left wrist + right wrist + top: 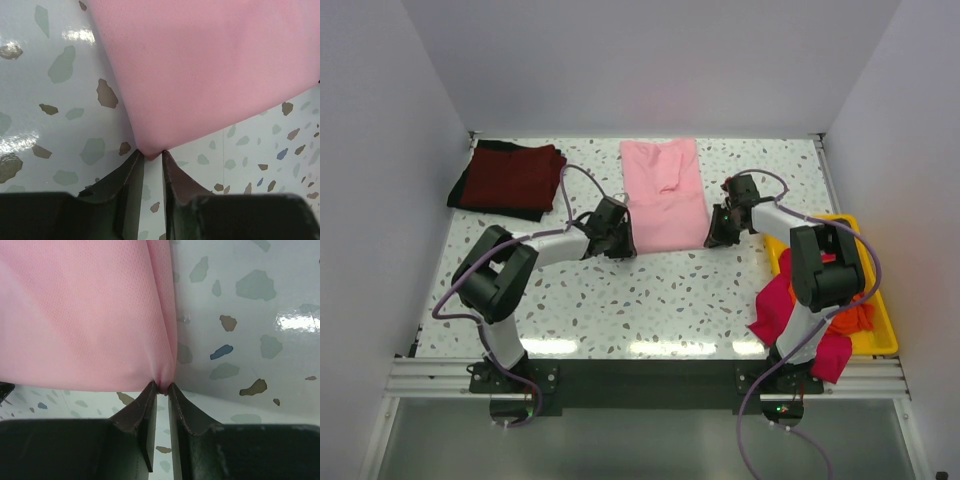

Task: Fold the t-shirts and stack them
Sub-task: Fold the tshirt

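One pink tee (663, 195) centre; maroon tee (510, 177) back-left, yellow tray (882, 332) right.

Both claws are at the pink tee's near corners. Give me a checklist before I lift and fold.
1. Left claw pinching the pink tee at its near left corner: ok.
2. Right claw pinching the near right corner: ok.
3. Both cloth layers caught in each pinch: cannot tell.
4. Tee smooth: not ok, a wrinkle mid-cloth.
5. Far side clear for the fold: ok, maroon tee lies apart, left.
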Robot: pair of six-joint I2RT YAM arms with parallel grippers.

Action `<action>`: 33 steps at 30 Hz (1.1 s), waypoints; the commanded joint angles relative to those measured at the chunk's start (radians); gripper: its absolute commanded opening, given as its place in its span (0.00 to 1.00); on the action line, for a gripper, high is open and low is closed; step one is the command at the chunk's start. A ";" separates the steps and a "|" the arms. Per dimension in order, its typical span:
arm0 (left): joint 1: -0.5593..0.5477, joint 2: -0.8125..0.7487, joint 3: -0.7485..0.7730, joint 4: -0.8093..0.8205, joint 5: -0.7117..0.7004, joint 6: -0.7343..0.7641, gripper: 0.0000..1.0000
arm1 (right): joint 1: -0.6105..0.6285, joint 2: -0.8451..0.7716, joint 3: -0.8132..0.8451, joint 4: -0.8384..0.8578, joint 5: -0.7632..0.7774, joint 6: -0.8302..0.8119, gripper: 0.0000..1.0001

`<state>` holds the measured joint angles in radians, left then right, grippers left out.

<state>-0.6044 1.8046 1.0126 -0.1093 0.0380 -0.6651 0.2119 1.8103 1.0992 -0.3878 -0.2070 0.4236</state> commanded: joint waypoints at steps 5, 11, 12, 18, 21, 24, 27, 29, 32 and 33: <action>-0.005 -0.042 -0.029 0.076 0.039 0.013 0.07 | 0.001 -0.052 -0.007 0.018 -0.046 -0.039 0.10; -0.005 -0.079 -0.042 0.062 0.000 0.067 0.00 | 0.001 -0.069 -0.004 -0.003 -0.051 -0.065 0.00; -0.005 -0.086 -0.049 0.062 -0.003 0.077 0.00 | 0.000 -0.075 -0.005 -0.009 -0.057 -0.066 0.00; -0.008 -0.194 -0.129 0.074 -0.001 0.150 0.00 | 0.007 -0.155 -0.019 -0.106 -0.078 -0.115 0.00; -0.014 -0.266 -0.179 0.074 0.008 0.182 0.00 | 0.018 -0.225 -0.048 -0.141 -0.071 -0.135 0.00; -0.029 -0.346 -0.221 0.062 0.017 0.206 0.00 | 0.038 -0.305 -0.097 -0.175 -0.065 -0.144 0.00; -0.049 -0.431 -0.255 0.042 0.023 0.222 0.00 | 0.072 -0.386 -0.120 -0.227 -0.043 -0.152 0.00; -0.067 -0.497 -0.278 0.016 0.029 0.226 0.00 | 0.092 -0.433 -0.140 -0.272 -0.019 -0.144 0.00; -0.092 -0.588 -0.310 -0.019 0.055 0.228 0.00 | 0.136 -0.523 -0.162 -0.336 -0.009 -0.131 0.00; -0.098 -0.611 -0.318 -0.036 0.065 0.226 0.00 | 0.159 -0.549 -0.167 -0.350 -0.015 -0.126 0.00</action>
<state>-0.6819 1.2739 0.7197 -0.1059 0.0689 -0.4706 0.3344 1.3392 0.9428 -0.6407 -0.2375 0.3012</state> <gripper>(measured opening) 0.015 0.044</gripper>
